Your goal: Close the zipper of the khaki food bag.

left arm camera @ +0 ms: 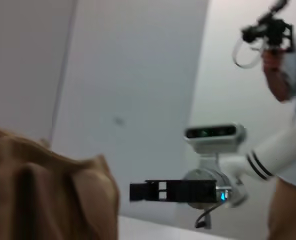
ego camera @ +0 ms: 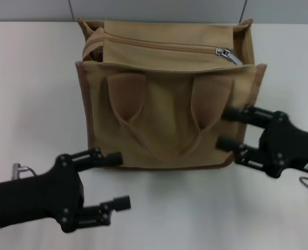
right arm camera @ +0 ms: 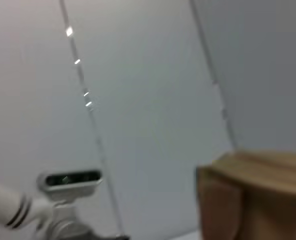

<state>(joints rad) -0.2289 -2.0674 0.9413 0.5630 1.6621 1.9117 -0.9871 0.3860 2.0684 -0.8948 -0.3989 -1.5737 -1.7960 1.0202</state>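
The khaki food bag (ego camera: 167, 99) stands upright on the white table (ego camera: 34, 94), its looped handle facing me. The zipper (ego camera: 159, 44) runs across its top panel, and the silver pull tab (ego camera: 224, 52) sits near the right end. My left gripper (ego camera: 115, 180) is open and empty, low in front of the bag's lower left corner. My right gripper (ego camera: 228, 128) is open by the bag's front right edge, beside the handle. The bag also shows in the left wrist view (left arm camera: 48, 195) and the right wrist view (right arm camera: 258, 200).
A grey panelled wall (ego camera: 159, 8) runs behind the table. The left wrist view shows my right arm's gripper and camera (left arm camera: 188, 190) beyond the bag, and a person (left arm camera: 283, 70) standing at the side.
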